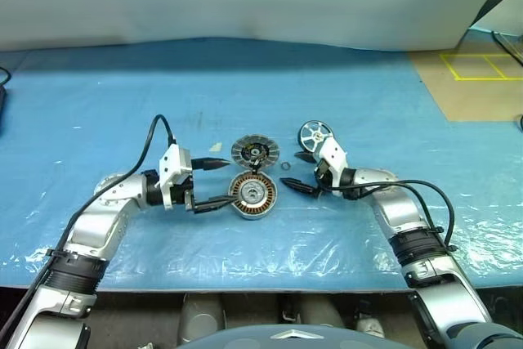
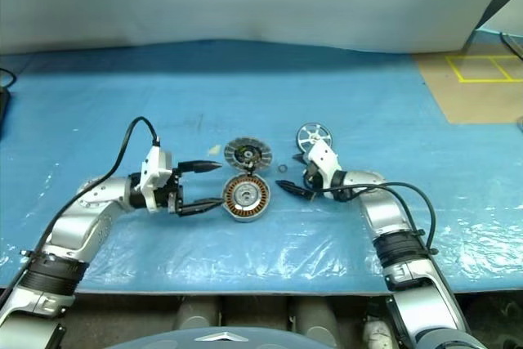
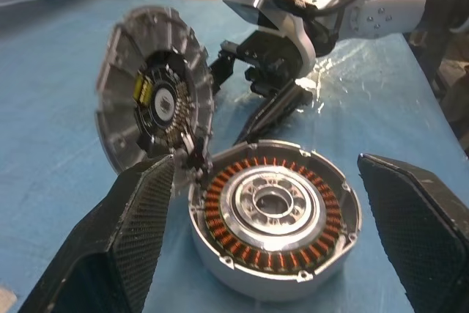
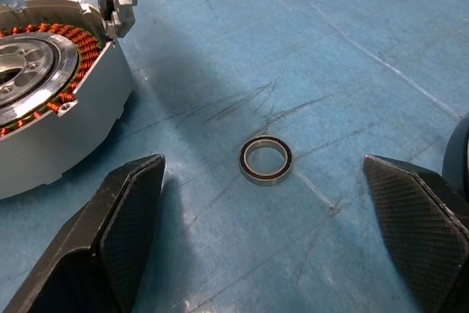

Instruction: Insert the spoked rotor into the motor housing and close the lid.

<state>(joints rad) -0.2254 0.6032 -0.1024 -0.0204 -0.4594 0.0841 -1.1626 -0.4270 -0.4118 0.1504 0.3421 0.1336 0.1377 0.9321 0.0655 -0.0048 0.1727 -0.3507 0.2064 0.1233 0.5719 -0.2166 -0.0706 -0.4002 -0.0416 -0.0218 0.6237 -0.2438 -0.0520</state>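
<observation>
Arms: I see silver-grey metal shells with ribbed black collars near each elbow.
Left gripper: two black tapered fingers, textured pads, on a white wrist block.
Right gripper: same black fingers, white angular housing.
Cables: black, looping from each white wrist block back along the forearm.

A blue-covered table carries the motor housing, its open lid, the spoked rotor and a small ring.
</observation>
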